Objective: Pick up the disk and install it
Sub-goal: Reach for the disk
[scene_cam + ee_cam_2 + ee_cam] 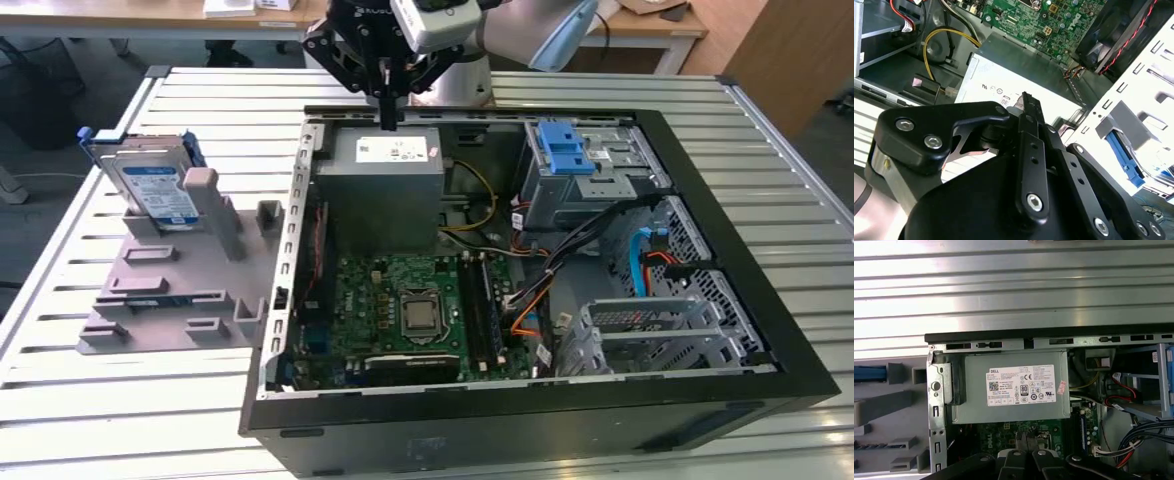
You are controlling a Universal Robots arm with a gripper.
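Silver disk [158, 192] stands untouched in its grey rack [174, 290] on the bench [80, 400], while the clenched, empty claw [388, 118] hangs over the power supply [387, 160]: pickup and install both remain.

The disk [151, 188] is standing upright on its edge in a slot at the far end of a grey holder [160, 290]. It is leaning slightly, with its flat silver face and white-and-blue label [160, 197] turning toward the near edge of the desk [134, 400]. A blue plastic bracket [88, 138] is framing it along the top and sides. The holder is sitting near the desk's edge at the exterior view's left, and the disk is occupying its end nearest the far corner.
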